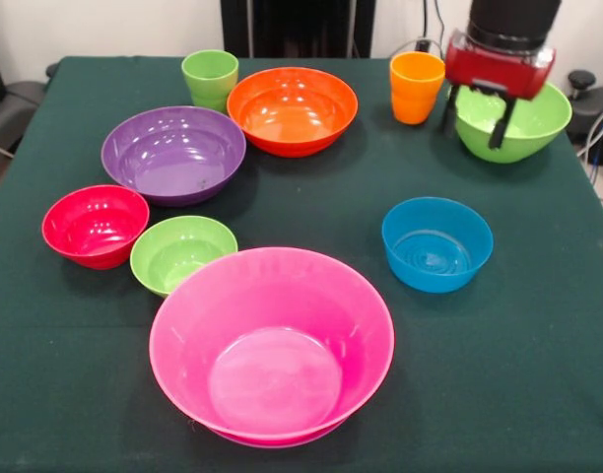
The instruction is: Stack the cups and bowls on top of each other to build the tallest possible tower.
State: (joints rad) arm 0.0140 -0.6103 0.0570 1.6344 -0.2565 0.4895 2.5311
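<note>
The huge pink bowl (272,345) sits at six o'clock on the green desk (538,374), empty and clearly the base, so nothing is stacked yet. Next in size, the purple bowl (173,153) waits at ten o'clock, with the large orange bowl (293,109) touching its rim at twelve. Over at two o'clock the large lime green bowl (501,123) has company: the tool (474,123) hangs right over its near rim, two dark fingers spread apart, one outside the wall, one in front of it, nothing clamped.

That reads as a rim pinch being lined up. To do it well, drop lower so the wall sits deep between the fingers, close firmly, lift straight, and steer wide of the orange cup (416,87) just beside it.

The arm comes down from the top edge, red wrist upright.

Smaller pieces follow: the blue bowl (436,243) at four, the red bowl (95,226) at eight, the small lime green bowl (182,254) beside the pink rim, the light green cup (210,79) at eleven.
</note>
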